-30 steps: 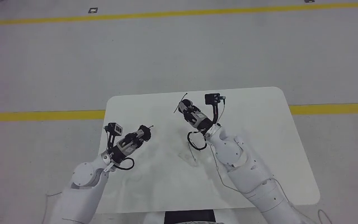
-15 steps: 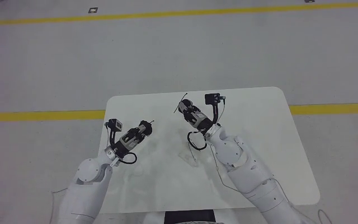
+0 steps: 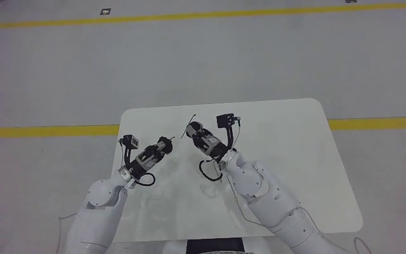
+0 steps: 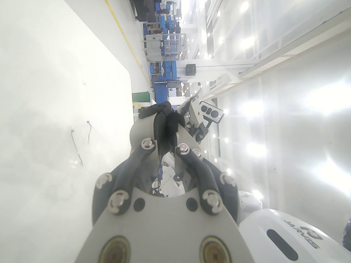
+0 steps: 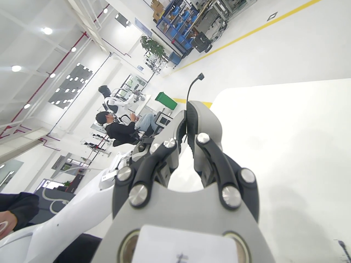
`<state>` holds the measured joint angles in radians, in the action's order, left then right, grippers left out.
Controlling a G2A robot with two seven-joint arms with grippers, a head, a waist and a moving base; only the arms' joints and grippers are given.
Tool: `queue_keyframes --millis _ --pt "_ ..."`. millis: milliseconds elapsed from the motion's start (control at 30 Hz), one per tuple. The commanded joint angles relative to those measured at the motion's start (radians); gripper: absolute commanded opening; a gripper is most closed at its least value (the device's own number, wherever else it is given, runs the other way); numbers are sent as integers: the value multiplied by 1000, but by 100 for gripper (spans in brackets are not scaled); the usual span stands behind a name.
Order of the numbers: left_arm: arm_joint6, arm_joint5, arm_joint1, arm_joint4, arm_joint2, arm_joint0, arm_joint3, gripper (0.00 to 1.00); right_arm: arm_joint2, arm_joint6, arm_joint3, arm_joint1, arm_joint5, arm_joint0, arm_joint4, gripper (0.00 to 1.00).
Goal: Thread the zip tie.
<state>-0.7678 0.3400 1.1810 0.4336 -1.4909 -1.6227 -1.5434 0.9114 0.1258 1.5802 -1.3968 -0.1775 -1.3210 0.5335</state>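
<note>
Top view: right claw (image 3: 193,129) tight on zip tie (image 3: 192,119), left claw (image 3: 168,141) closed, both well inside table (image 3: 292,127) edges.

floor (image 3: 254,57): pale grey | yellow lines (image 3: 190,15): across top and middle of frame | white table (image 3: 298,127): lower centre | ceiling lights (image 5: 47,30): lit

zip tie (image 5: 189,90): lower strap sticking out past right gripper (image 5: 187,112) | left gripper (image 4: 164,123): contents unclear
</note>
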Motion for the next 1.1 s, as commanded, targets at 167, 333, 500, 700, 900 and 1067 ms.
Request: queue_keyframes --millis 167,333,500,700,900,1067 --pt "0 0 0 0 0 0 0 0 -39 -66 -26 -17 49 17 22 0" --pt "0 0 0 0 0 0 0 0 -45 -102 -36 -23 75 28 47 0" --pt "0 0 0 0 0 0 0 0 -45 -102 -36 -23 75 28 47 0" --pt "0 0 0 0 0 0 0 0 -63 -129 -24 -27 92 13 84 0" --pt "0 0 0 0 0 0 0 0 -98 -201 -33 -42 131 5 123 0" --pt "0 0 0 0 0 0 0 0 -122 -236 -58 -56 159 15 137 0"
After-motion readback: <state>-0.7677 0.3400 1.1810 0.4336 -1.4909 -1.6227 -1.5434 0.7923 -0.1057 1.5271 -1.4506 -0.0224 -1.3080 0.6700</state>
